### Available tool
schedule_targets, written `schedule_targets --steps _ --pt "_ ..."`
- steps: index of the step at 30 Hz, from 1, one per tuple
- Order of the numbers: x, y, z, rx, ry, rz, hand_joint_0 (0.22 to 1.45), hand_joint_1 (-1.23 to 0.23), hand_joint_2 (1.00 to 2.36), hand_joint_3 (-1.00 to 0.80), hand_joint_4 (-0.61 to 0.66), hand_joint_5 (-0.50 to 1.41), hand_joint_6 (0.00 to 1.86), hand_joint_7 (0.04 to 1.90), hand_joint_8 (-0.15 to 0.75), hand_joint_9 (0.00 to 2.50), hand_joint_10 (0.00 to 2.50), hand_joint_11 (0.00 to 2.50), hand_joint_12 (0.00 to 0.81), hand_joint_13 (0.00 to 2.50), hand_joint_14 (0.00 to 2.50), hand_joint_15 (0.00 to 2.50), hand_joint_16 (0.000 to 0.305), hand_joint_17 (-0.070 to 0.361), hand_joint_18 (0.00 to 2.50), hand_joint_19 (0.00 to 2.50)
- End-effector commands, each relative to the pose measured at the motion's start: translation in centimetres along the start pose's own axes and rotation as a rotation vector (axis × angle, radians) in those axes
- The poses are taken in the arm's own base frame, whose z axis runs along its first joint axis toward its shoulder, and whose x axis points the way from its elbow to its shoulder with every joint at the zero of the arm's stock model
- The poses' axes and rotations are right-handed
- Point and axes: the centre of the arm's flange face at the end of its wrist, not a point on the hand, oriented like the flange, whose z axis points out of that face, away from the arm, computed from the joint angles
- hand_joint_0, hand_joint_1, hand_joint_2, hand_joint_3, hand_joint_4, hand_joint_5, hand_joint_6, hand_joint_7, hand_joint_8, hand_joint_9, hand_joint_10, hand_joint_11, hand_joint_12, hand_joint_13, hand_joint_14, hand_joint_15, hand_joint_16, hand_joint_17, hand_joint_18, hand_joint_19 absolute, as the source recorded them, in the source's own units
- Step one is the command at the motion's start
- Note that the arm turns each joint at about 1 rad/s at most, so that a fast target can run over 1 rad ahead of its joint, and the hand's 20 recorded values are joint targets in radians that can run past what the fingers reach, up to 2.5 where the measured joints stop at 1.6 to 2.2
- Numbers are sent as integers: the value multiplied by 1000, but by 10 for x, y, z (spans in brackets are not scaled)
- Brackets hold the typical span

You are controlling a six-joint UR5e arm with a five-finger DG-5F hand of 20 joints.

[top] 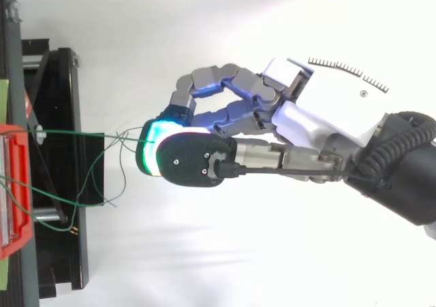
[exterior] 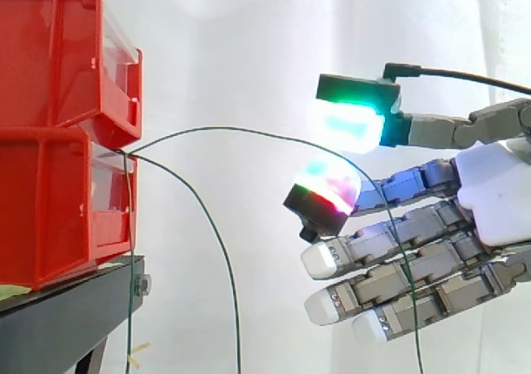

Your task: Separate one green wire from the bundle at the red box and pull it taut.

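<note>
Several thin green wires come out between the two stacked red bins (exterior: 50, 133) at their right edge. One green wire (exterior: 249, 131) arcs slack to the right and runs through the gap between the hand's green-glowing upper pad (exterior: 348, 125) and a red-and-cyan pad (exterior: 328, 187). It then drops across the lower fingers. The hand (exterior: 498, 191) reaches in from the right, open, with its fingers stretched toward the bins. From above, the hand (top: 306, 116) sits just right of the wires' crossing (top: 122, 138).
A second green wire (exterior: 217, 241) curves down from the bins, and a third (exterior: 129, 250) hangs straight by the black stand (exterior: 66, 308). The stand (top: 68, 184) and the red bin (top: 13, 184) lie along the left edge. A white curtain is behind.
</note>
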Motion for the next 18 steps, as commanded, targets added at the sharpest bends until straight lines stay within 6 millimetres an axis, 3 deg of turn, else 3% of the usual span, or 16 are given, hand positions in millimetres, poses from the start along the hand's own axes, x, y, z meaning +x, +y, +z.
schedule_targets --steps 1,9,18 --pt "0 0 0 0 0 0 598 -624 1014 -304 98 -174 898 1107 257 852 14 486 367 594 8 232 48 109 560 266" --pt "-1 0 1 1 -1 -2 604 -716 1020 -69 1 -152 920 1169 270 906 16 511 389 659 9 256 52 117 637 253" --pt "-3 1 2 0 -5 -2 614 -751 1017 -19 -49 -133 909 1223 264 954 16 494 396 677 10 244 54 121 657 235"
